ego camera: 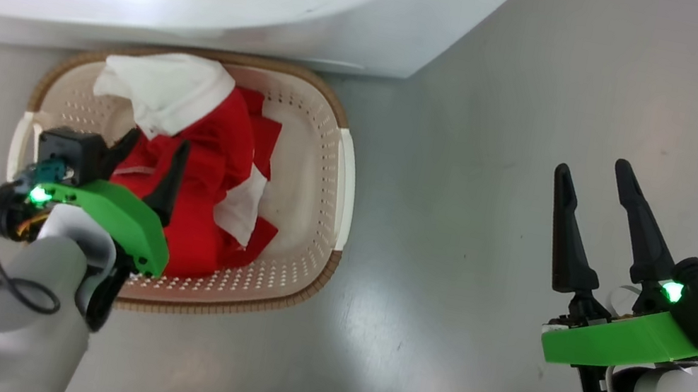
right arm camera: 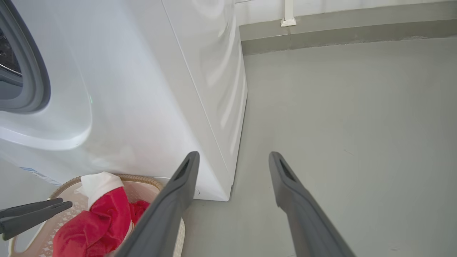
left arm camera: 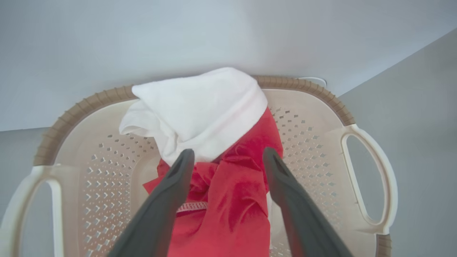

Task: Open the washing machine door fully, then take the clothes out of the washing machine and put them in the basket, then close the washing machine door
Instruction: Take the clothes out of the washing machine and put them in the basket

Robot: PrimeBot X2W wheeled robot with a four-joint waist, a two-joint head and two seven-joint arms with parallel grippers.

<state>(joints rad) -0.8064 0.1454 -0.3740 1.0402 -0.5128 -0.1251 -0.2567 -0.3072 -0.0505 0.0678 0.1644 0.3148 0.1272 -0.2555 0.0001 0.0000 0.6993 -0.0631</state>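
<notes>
Lying in basket [left arm camera: 310,142]: clothes [left arm camera: 232,207] | left gripper [left arm camera: 228,153]: spread over them; seemingly apart

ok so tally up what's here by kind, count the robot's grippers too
washing machine: 1
basket: 1
heap of clothes: 1
grippers: 2, left gripper and right gripper
total: 5

The cream perforated basket [ego camera: 311,146], brown-rimmed with pale side handles, stands upright just against the foot of the white washing machine [ego camera: 282,5], below its grey-ringed round opening. In it the clothes [ego camera: 205,199] lie as a crumpled red heap with white panels. A white piece [ego camera: 160,87] lies on top, at the end nearest the machine.
</notes>
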